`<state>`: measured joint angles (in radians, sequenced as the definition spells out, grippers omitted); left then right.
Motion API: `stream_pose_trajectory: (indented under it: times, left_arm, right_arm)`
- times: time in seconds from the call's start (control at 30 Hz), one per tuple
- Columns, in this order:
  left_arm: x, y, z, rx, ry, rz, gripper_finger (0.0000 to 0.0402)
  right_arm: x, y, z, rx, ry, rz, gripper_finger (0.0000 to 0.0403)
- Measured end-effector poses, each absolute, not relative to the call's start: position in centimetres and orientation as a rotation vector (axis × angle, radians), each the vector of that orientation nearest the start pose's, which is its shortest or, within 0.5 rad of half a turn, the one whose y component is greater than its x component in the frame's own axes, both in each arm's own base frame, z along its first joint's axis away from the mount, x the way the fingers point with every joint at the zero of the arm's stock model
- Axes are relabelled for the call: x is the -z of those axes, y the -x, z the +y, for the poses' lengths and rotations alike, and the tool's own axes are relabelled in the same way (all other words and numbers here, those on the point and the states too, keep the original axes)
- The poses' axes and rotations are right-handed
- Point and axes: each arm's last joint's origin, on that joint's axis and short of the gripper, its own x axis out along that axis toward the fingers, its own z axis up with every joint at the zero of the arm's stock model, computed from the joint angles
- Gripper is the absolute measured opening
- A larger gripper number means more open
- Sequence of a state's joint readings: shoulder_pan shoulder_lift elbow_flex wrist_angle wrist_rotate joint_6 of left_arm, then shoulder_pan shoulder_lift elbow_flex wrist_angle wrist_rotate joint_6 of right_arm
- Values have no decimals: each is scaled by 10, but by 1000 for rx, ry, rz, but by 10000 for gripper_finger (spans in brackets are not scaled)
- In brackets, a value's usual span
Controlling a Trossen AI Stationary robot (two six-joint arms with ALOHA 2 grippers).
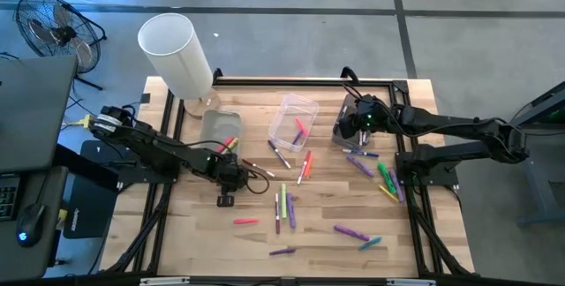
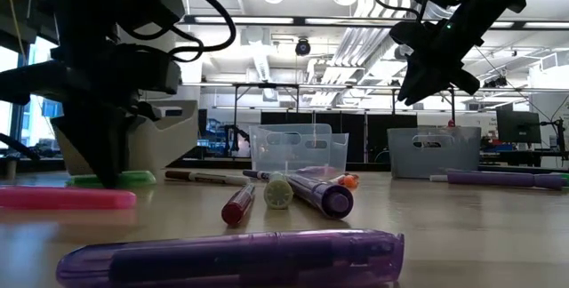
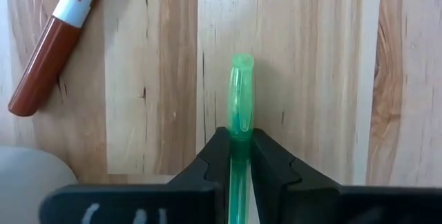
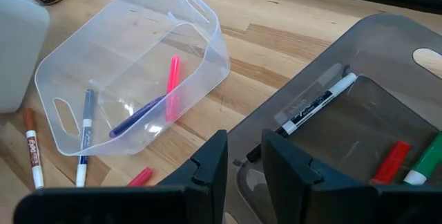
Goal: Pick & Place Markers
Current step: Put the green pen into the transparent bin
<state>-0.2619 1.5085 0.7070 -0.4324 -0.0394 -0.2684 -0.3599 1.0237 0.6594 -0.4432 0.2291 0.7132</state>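
Note:
Many small markers lie scattered on the wooden table (image 1: 265, 251). My left gripper (image 1: 231, 178) is down at the table near its middle, shut on a green marker (image 3: 241, 92) that shows low in the low view (image 2: 120, 179). A brown marker (image 3: 48, 51) lies close by. My right gripper (image 4: 245, 158) hangs open in the air (image 2: 436, 61) over the rim of a smoky grey bin (image 4: 387, 37) that holds black, red and green markers. A clear bin (image 4: 207, 30) beside it holds a pink and a purple marker. My left gripper pinches the green marker between its two fingers (image 3: 214, 158), coming from above and pointing down. The fingers sit on the barrel (image 3: 239, 144), and the rounded end (image 3: 242, 65) sticks out past them. In the low view the marker lies level at the table top.
A second grey bin (image 1: 219, 127) stands just beyond my left gripper, next to a tall white cylinder (image 1: 175, 52). Loose markers lie in the table's middle (image 1: 282, 202), near the front (image 1: 351, 231) and on the right (image 1: 384, 176). A black frame rims the table.

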Motion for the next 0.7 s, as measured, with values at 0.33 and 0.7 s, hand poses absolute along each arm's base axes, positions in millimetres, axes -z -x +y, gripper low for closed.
stream_pose_trajectory:
  times: [0.33, 0.7]
  left_arm:
    - [-169, -257, -66, 4, -1, 1213, 27]
    - [-200, -272, -44, -10, 45, 1206, 27]
  right_arm:
    - [-228, -184, -76, 825, -706, 585, 79]
    - [-228, -184, -76, 820, -693, 591, 78]
